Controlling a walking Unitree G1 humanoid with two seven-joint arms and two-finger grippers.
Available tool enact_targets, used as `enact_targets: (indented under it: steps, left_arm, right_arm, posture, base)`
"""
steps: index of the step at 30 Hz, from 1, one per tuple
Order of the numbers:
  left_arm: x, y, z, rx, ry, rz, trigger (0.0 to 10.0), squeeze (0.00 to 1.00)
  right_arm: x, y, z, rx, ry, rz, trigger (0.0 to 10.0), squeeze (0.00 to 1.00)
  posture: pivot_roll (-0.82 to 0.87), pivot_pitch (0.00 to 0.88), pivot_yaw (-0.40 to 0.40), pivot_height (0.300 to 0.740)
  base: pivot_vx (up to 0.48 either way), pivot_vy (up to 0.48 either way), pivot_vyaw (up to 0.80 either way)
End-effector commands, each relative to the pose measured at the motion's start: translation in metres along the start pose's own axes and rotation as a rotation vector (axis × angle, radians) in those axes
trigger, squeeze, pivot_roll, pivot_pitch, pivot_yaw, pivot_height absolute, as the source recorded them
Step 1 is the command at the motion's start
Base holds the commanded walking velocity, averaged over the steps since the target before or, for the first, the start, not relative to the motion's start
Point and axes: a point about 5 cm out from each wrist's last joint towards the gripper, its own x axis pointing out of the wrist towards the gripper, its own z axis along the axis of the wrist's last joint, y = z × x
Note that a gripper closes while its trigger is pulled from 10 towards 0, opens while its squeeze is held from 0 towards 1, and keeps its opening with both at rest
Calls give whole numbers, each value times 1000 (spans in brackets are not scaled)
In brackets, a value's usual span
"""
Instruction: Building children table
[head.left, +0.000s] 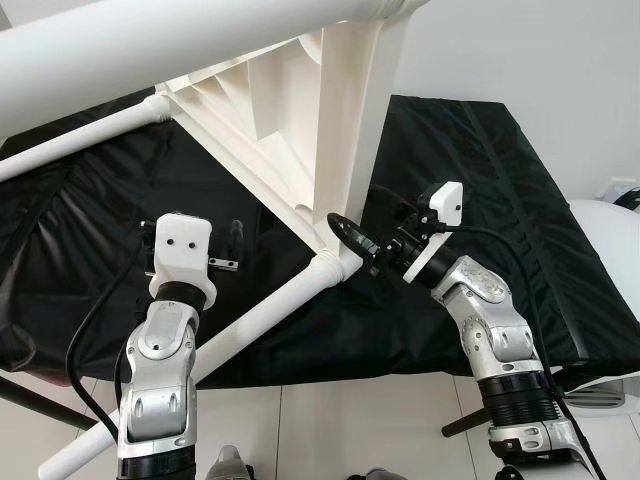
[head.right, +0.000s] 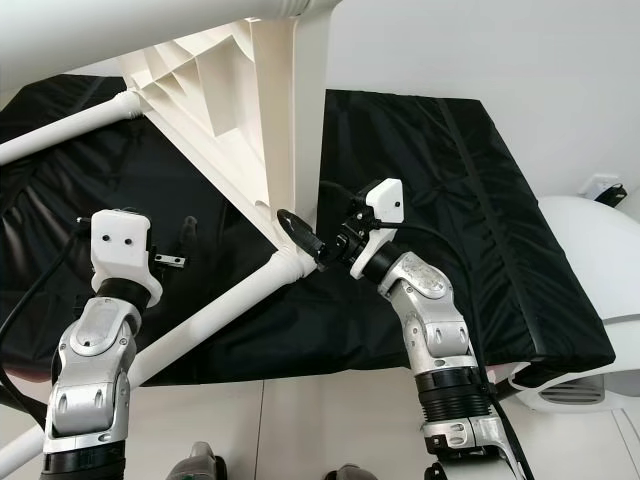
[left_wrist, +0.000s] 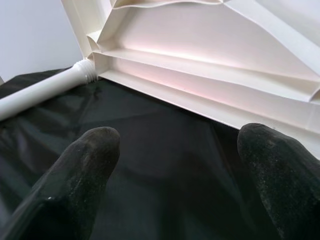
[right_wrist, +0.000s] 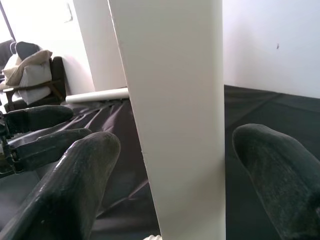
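Table, a white plastic children's one, stands tipped on its edge over a black cloth, and the right gripper reaches toward it from about 4 o'clock; its two black fingers stand apart, one on each side of the table's flat white edge, not pressed against it in the right wrist view; the fingertips sit just beside the corner socket where a round white leg joins the frame; that leg runs from the socket toward 7 o'clock, passing over the cloth's front edge to the pale tiled floor; the left gripper is parted too and holds nothing, hovering over the cloth at about 9 o'clock from the corner, pointed at the table's ribbed underside; a second white leg leaves the frame's upper corner toward 9 o'clock; a white rounded object, partly cut off, stands off the cloth at 3 o'clock.
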Motion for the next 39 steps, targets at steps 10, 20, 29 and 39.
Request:
enact_targets:
  steps: [10,20,29,39]
  left_arm:
    - [-3,6,1,5,11,143,10000,0]
    - [-2,5,2,1,8,142,10000,0]
    - [-3,5,4,-3,6,153,10000,0]
    - [-5,5,4,-12,11,165,10000,0]
  right_arm:
    - [20,-6,2,-20,-34,31,10000,0]
    - [40,-11,1,-20,-46,25,10000,0]
    - [53,-12,-3,-6,-58,-5,10000,0]
    - [53,-15,-6,15,-67,-13,0,0]
  posture:
    - [190,50,-115,740]
    - [197,44,-119,740]
    - [204,53,-125,740]
    - [202,59,-132,740]
  base:
    - [0,0,0]
    - [0,0,0]
    - [0,0,0]
    - [0,0,0]
